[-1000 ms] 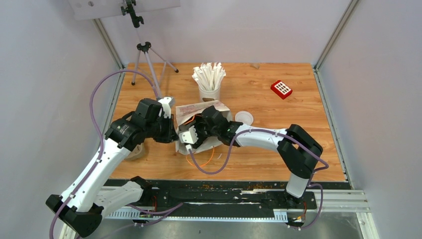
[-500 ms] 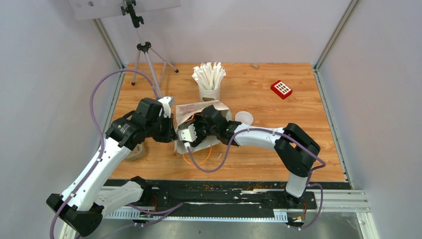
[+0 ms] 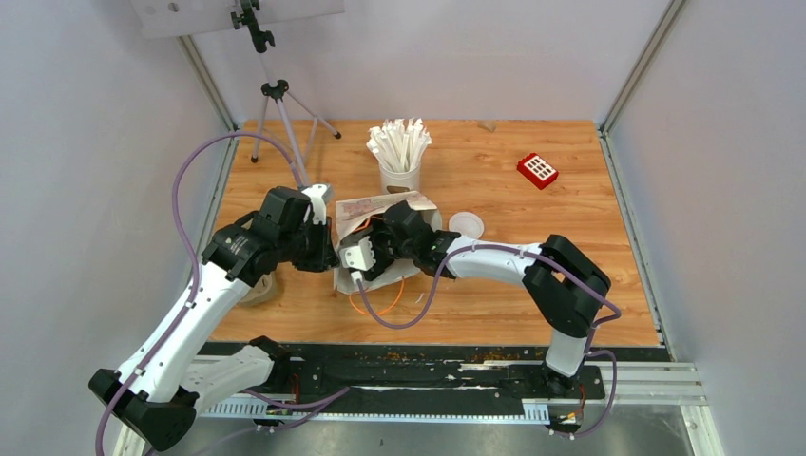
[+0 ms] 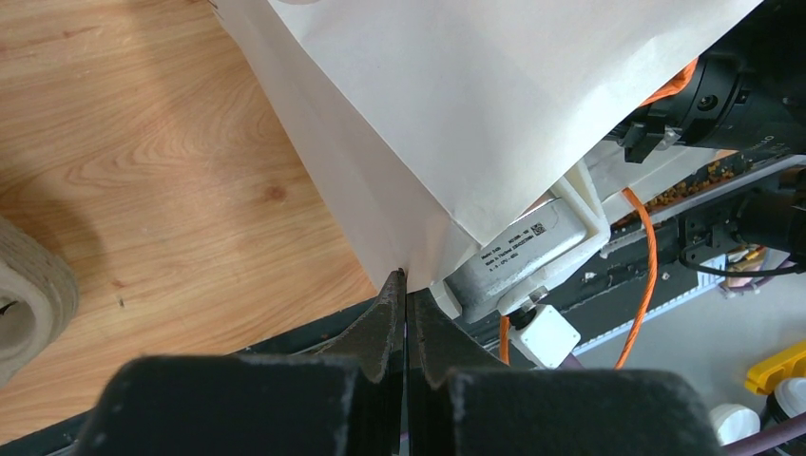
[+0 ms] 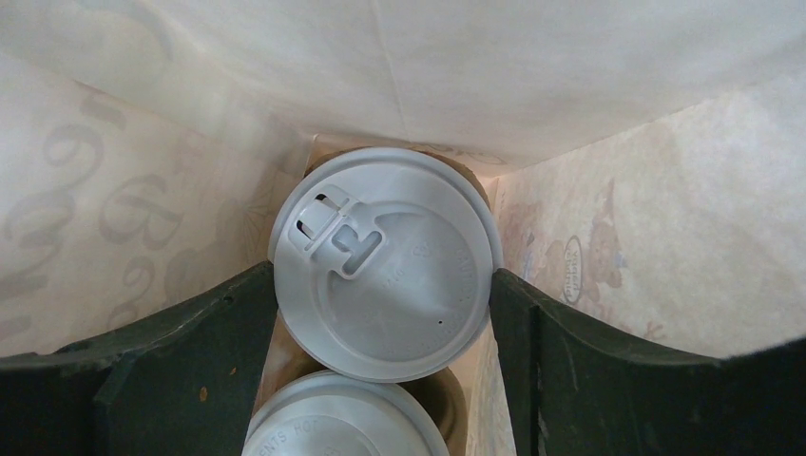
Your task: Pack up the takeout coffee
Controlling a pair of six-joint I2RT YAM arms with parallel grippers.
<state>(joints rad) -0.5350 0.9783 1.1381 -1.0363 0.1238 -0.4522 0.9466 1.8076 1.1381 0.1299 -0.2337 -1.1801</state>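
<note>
The right claw [image 5: 380, 285] reaches down inside a white paper bag [image 5: 589, 85]. Its two dark fingers [image 5: 190, 361] sit flush against opposite sides of the round white lid of the first cup [image 5: 385, 261], clasping it with no gap showing. The cup stands upright at the bottom of the bag. Just nearer the camera, the white lid of the second cup [image 5: 342, 418] touches it, also inside the bag.

The left claw [image 4: 405, 285] is clenched on the upper rim of the bag, with the paper pinched between its tips.

The bag stands on a wooden table [image 3: 532, 218], between the two arms. A loose white lid [image 3: 466, 225] lies just to its right. Behind it stands a white pot of paper-wrapped sticks [image 3: 400, 157]. A beige pulp cup carrier [image 3: 259, 288] lies to its left, partly under the left arm.
</note>
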